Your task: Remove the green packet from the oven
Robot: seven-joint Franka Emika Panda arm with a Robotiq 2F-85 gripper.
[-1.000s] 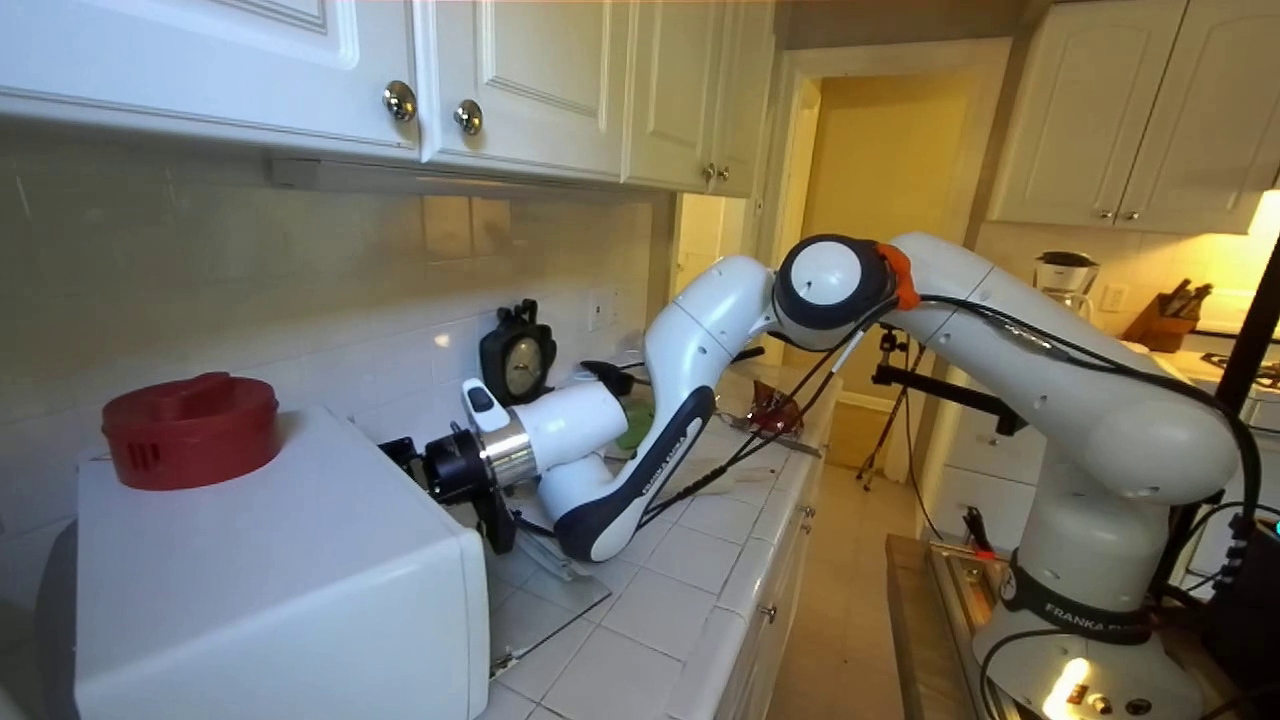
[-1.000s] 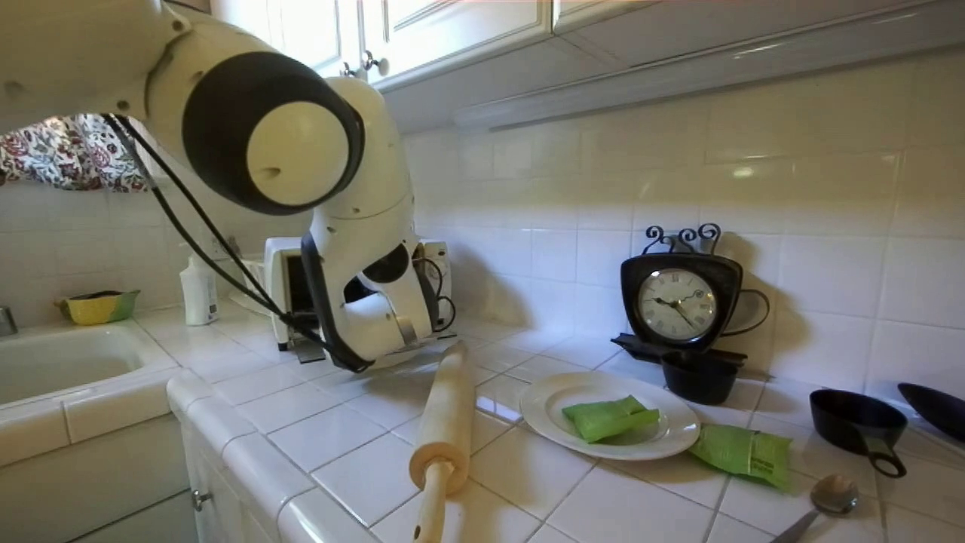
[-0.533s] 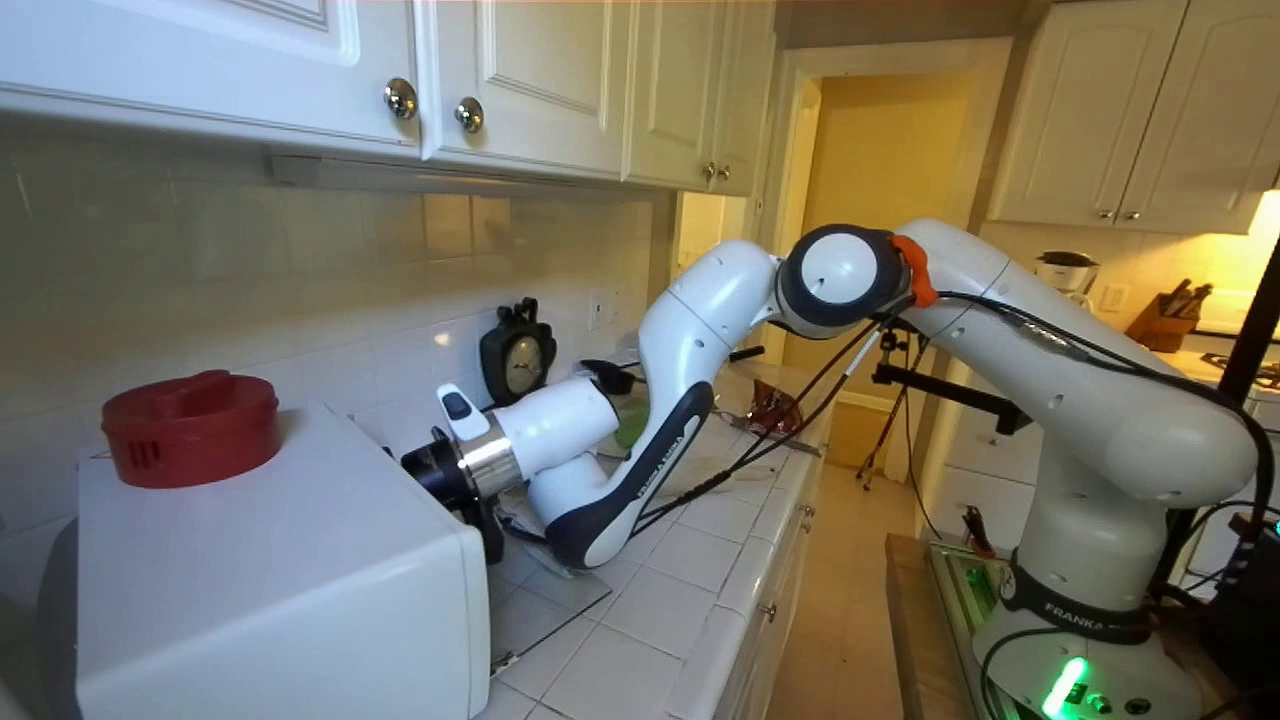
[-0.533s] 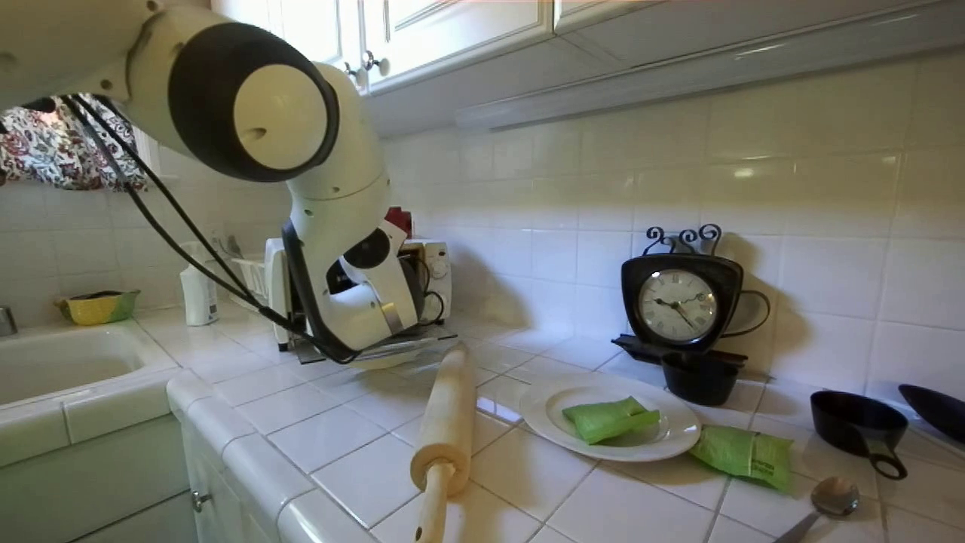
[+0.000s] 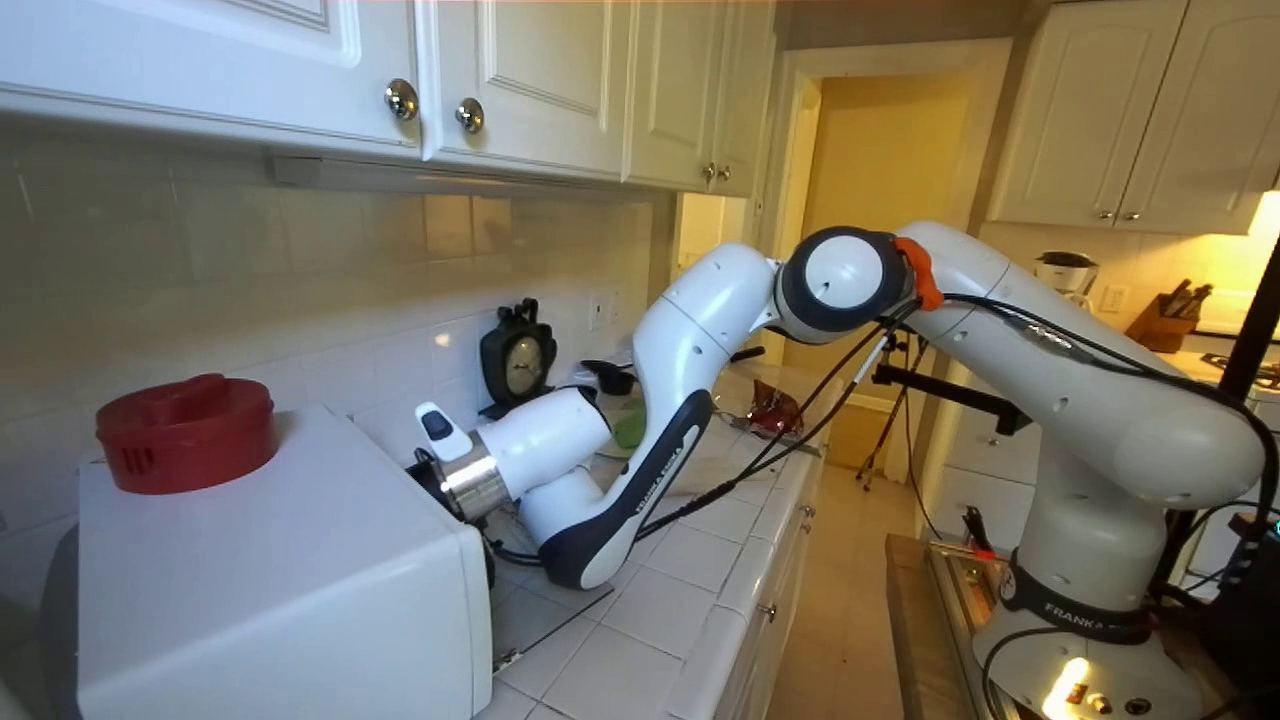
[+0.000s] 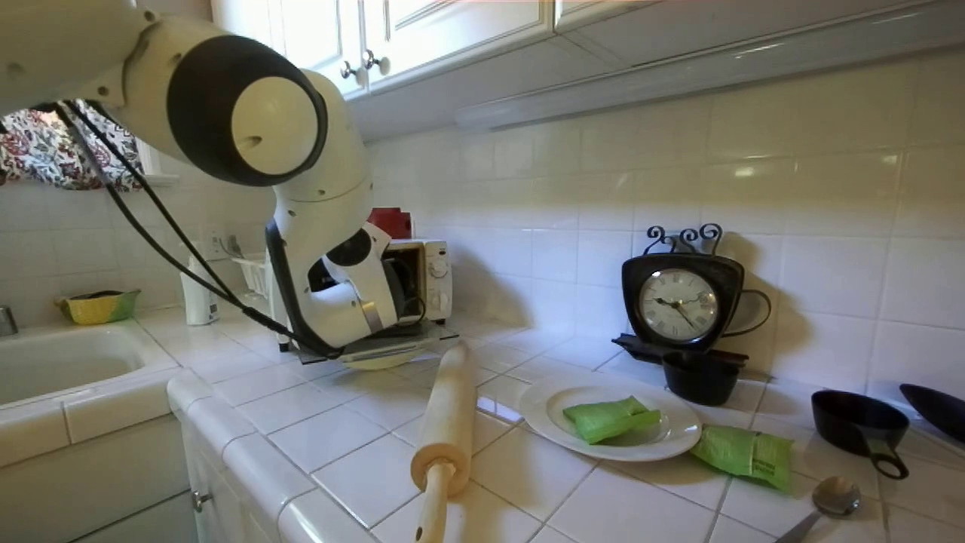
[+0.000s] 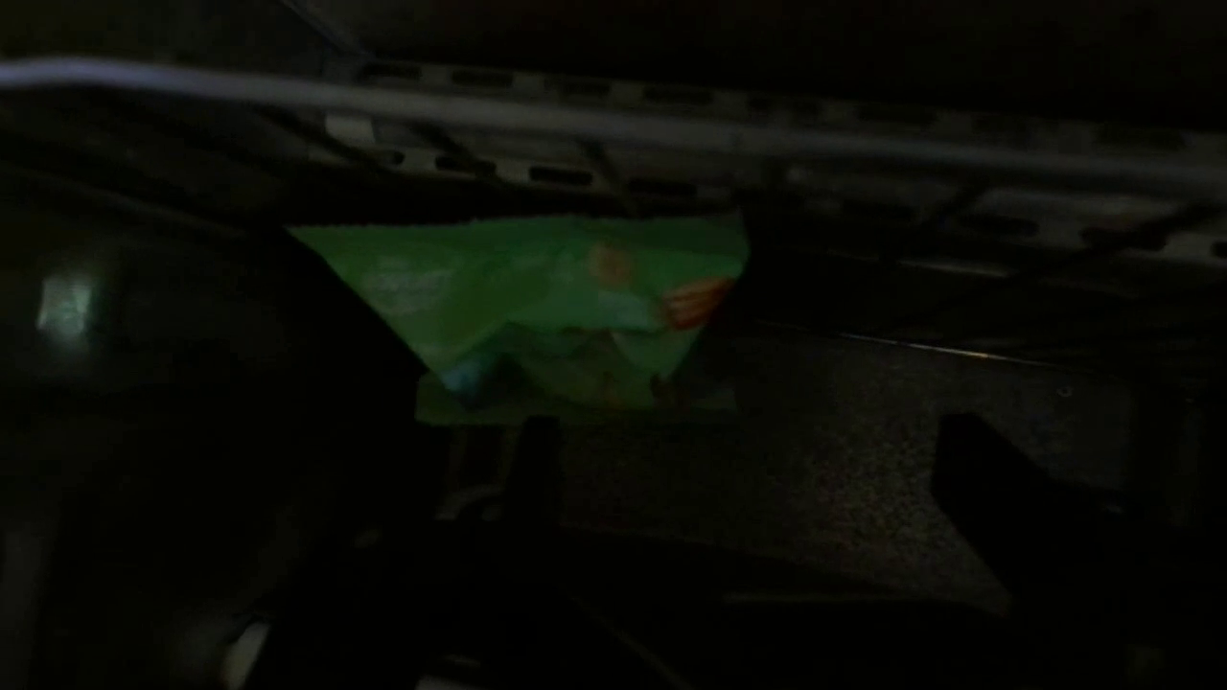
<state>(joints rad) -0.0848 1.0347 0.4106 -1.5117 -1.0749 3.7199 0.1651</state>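
Hand barely discernible inside dark oven

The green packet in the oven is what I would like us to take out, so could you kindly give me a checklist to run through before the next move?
1. Door of the oven lowered: ok, it lies folded down in front.
2. Green packet in sight: ok, the wrist view shows it inside, though dimly.
3. Tool open: ok, its jaws stand apart.
4. Packet centred between the jaws: not ok, in the wrist view it sits left of the gap's middle.
5. Tool clear of the wire rack: cannot tell, too dark to judge depth.
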